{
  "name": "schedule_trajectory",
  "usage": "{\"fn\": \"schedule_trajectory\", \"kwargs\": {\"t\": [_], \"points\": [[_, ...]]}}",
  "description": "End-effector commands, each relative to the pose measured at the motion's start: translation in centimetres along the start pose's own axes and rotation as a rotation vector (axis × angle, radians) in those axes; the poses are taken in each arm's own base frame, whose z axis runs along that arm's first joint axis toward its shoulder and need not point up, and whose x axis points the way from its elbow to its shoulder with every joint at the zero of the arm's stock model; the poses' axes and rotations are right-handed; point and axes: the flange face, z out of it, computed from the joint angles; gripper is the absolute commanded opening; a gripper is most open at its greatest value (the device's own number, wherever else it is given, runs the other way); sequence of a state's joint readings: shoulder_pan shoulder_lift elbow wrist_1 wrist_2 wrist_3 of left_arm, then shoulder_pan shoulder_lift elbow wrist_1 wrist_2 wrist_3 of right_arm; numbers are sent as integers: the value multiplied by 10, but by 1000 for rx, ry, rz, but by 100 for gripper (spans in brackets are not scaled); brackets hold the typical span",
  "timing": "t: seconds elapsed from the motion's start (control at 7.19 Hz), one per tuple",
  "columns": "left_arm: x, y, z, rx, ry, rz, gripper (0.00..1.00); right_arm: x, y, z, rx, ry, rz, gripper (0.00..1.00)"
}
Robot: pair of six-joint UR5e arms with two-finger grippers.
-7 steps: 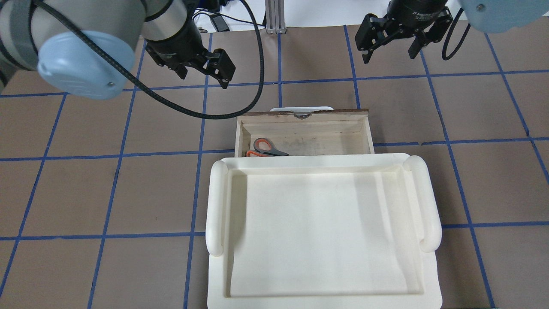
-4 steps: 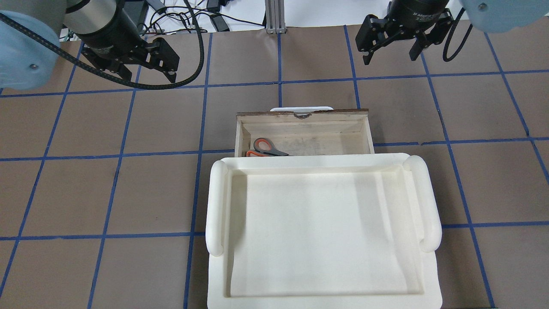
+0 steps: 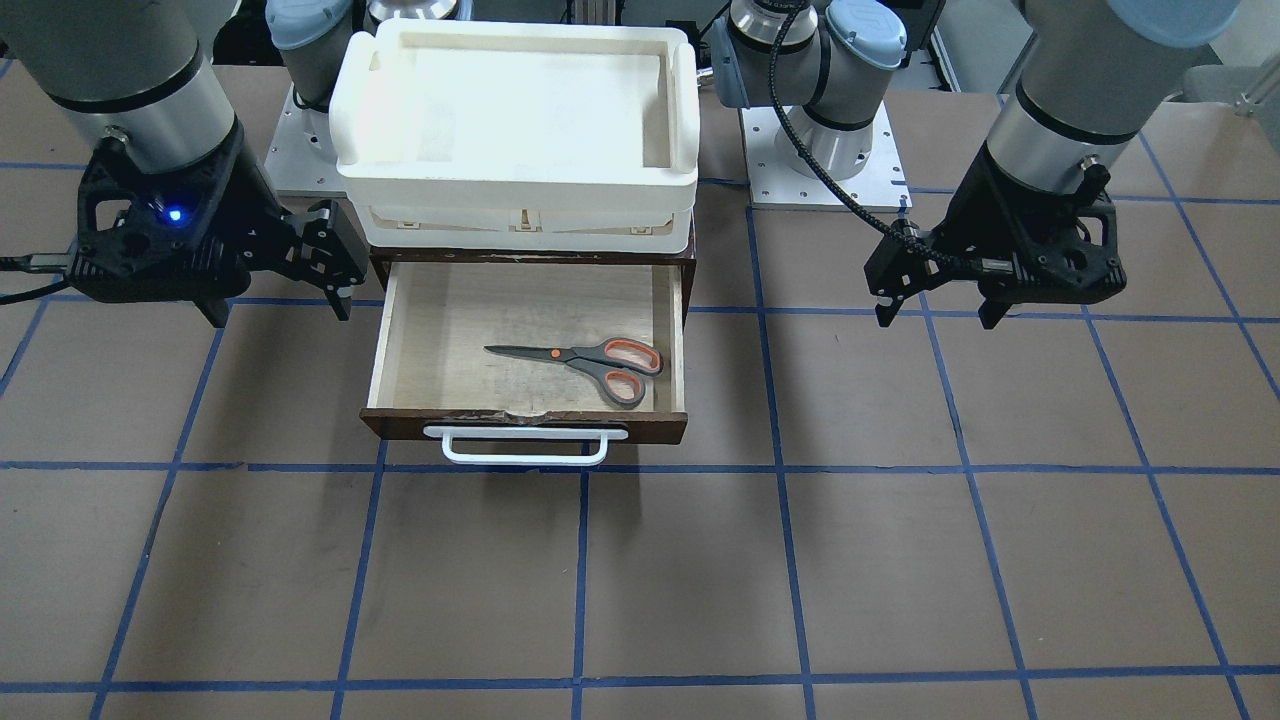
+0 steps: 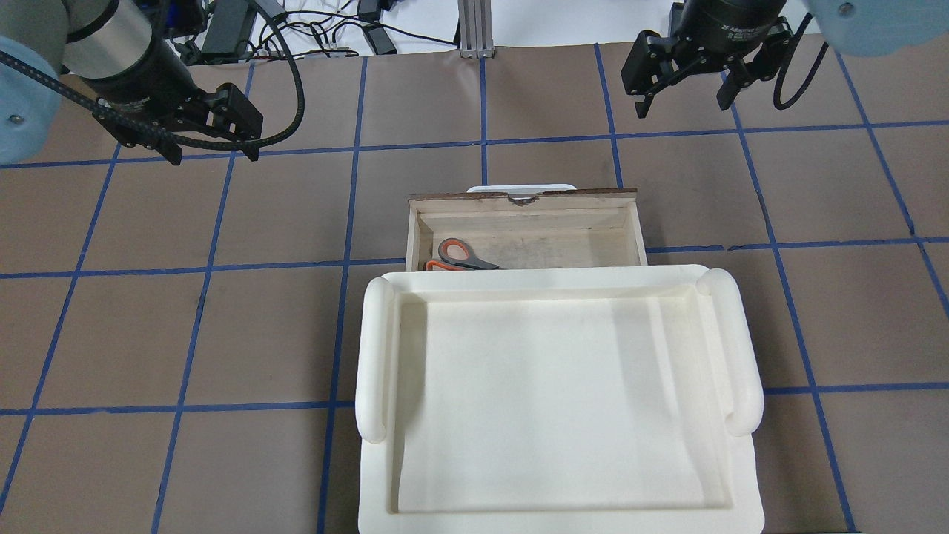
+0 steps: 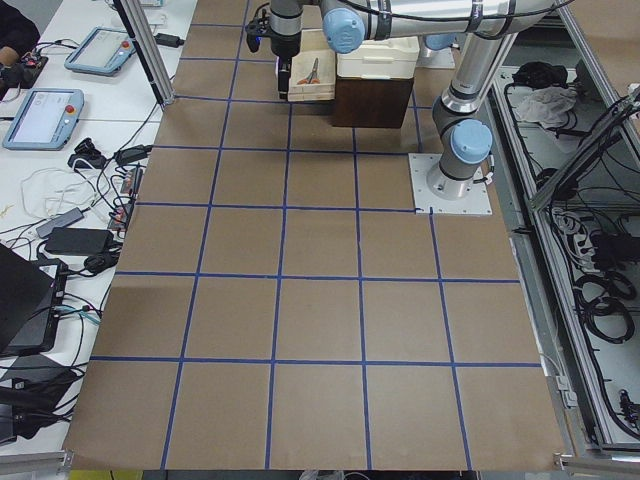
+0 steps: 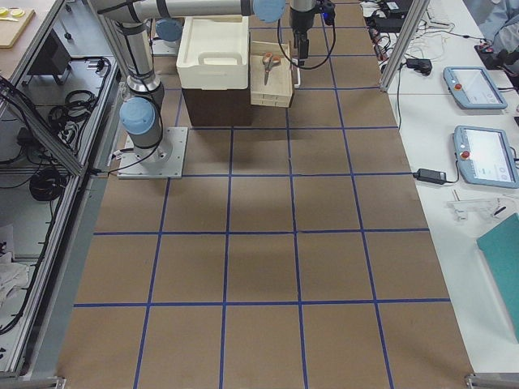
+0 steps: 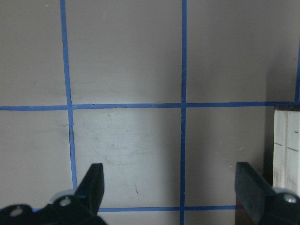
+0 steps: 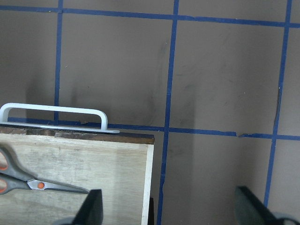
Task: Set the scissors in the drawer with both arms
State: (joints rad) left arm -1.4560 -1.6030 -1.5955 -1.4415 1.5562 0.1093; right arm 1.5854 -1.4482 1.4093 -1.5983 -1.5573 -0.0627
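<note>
The scissors (image 3: pixel 590 362) lie flat inside the open drawer (image 3: pixel 520 425), blades towards the view's left in the front-facing view. In the overhead view the scissors (image 4: pixel 463 256) are half hidden under the white tray; the drawer's front (image 4: pixel 519 197) points away from the robot. My left gripper (image 4: pixel 215 152) is open and empty above the bare table, well left of the drawer; it also shows in the front-facing view (image 3: pixel 937 315). My right gripper (image 4: pixel 682 107) is open and empty beyond the drawer's right corner (image 3: pixel 280 305). The right wrist view shows the scissors (image 8: pixel 28 180) and the drawer's wall (image 8: pixel 147 178).
A white plastic tray (image 4: pixel 374 348) sits on top of the dark cabinet that holds the drawer. The white bar handle (image 3: pixel 525 447) sticks out from the drawer's front. Brown table (image 3: pixel 900 560) with a blue tape grid spreads around. Cables lie at the far table edge.
My left gripper has swung left, away from the drawer, and stays open. My right gripper has barely shifted. The scissors and drawer have not moved.
</note>
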Motion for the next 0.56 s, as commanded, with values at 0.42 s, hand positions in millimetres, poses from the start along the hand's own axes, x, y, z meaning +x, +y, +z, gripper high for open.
{"fn": "schedule_trajectory", "kwargs": {"t": [0.42], "points": [[-1, 9, 4, -16, -2, -1, 100, 0, 3, -2, 2, -9, -12, 100]]}}
